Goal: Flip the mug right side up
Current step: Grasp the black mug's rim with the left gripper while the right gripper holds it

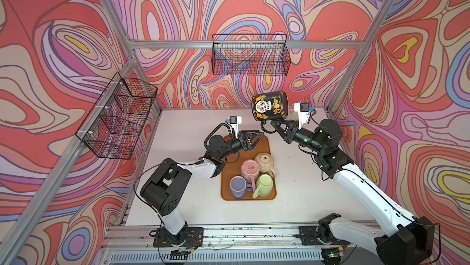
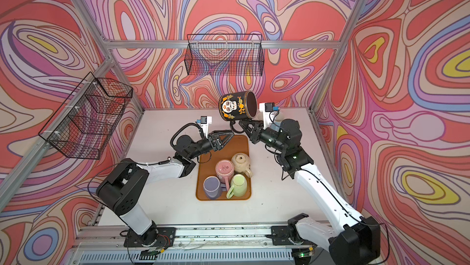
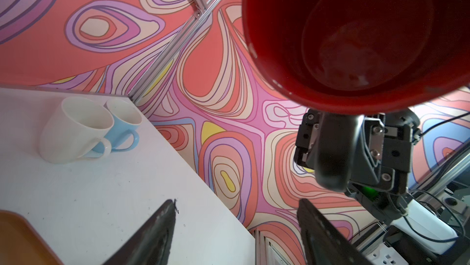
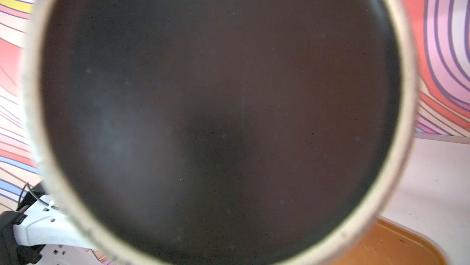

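the white table (image 1: 300, 195) fills the floor of the cage. two wire baskets hang on the walls, one at 12 o'clock (image 1: 250, 55) and one at 9 o'clock (image 1: 117, 118). an orange tray (image 1: 264, 146) lies along the middle of the table.

the black mug (image 1: 269, 106) (image 2: 235, 106) with a white skull on its side is up in the air past the 12 o'clock end of the tray. it is tipped on its side. its dark flat bottom with a pale ring faces 3 o'clock and fills the right wrist view (image 4: 221, 113). its red inside (image 3: 356, 35) shows in the left wrist view. its handle hangs toward 6 o'clock.

the right end effector (image 1: 272, 124) (image 2: 240, 123) comes in from 4 o'clock and is clamped on that handle, so the body of the mug sits at its 12 o'clock, just above the fingertips. the left wrist view shows this grip from below (image 3: 338, 149).

the left end effector (image 1: 258, 136) (image 3: 237, 201) is over the 12 o'clock end of the tray, at about 7 o'clock from the mug. it is near the mug but not touching it, with its fingers apart and nothing between them.

four mugs stand mouth down at the 6 o'clock end of the tray: cream (image 1: 264, 160), pink (image 1: 250, 169), green (image 1: 264, 185) and purple (image 1: 237, 187). a white mug (image 3: 76, 129) and a blue mug (image 3: 124, 118) stand upright, touching, at a far corner of the table.
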Action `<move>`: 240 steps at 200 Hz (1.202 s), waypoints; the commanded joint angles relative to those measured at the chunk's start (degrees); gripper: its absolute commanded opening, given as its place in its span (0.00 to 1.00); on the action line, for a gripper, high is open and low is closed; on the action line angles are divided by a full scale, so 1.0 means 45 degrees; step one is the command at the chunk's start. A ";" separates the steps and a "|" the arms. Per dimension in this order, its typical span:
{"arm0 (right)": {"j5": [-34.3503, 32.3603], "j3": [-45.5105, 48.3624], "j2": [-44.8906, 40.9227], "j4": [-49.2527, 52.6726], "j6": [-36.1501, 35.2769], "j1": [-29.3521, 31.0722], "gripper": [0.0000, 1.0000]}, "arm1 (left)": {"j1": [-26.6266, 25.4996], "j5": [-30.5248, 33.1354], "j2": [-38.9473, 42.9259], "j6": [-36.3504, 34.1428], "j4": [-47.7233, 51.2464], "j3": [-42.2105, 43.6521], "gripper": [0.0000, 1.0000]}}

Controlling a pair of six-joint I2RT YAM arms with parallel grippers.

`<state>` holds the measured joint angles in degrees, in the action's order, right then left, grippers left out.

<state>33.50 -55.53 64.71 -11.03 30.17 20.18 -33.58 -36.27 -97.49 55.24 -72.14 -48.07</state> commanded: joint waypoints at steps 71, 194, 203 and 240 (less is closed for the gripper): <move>0.1488 0.0107 0.0351 -0.4194 0.1934 -0.0989 0.00 | 0.0119 -0.1587 0.0550 -0.0011 -0.1357 -0.1150 0.62; 0.4186 0.0553 0.1246 -0.6659 0.3360 -0.1008 0.00 | 0.0236 -0.1842 0.0474 0.0470 -0.1369 -0.2205 0.40; 0.4244 0.0569 0.1317 -0.6680 0.3407 -0.1009 0.00 | 0.0236 -0.1813 0.0483 0.0478 -0.1371 -0.2207 0.39; 0.4603 0.0650 0.1727 -0.7176 0.3714 -0.1009 0.00 | 0.0236 -0.1788 0.0474 0.0592 -0.1366 -0.2392 0.32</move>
<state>51.46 -52.12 72.38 -33.50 46.22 15.66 -32.84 -43.68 -96.42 56.84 -74.19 -56.38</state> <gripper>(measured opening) 0.170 0.342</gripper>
